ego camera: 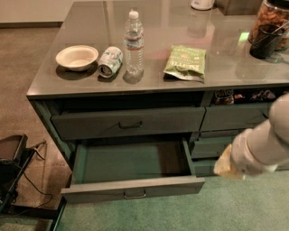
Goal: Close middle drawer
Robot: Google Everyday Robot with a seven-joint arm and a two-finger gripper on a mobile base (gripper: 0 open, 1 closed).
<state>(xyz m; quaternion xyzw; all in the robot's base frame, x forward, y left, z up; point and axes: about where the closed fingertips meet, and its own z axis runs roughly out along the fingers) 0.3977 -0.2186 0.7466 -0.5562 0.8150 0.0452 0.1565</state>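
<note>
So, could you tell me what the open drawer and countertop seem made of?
Drawer: likely painted wood, matte grey-green front, metal-looking handle. Countertop: smooth, glossy, perhaps glass or laminate; it shows reflections. End effector hangs right of the drawer.

Pincer (224,166) sat low right, beside the right front corner of the middle drawer (131,162); arm (266,144) ran off the right edge, hiding parts of the narrow drawers (210,148). Jar (268,16) and white object (202,3), far on table (90,27), were cropped by the frame.
</note>
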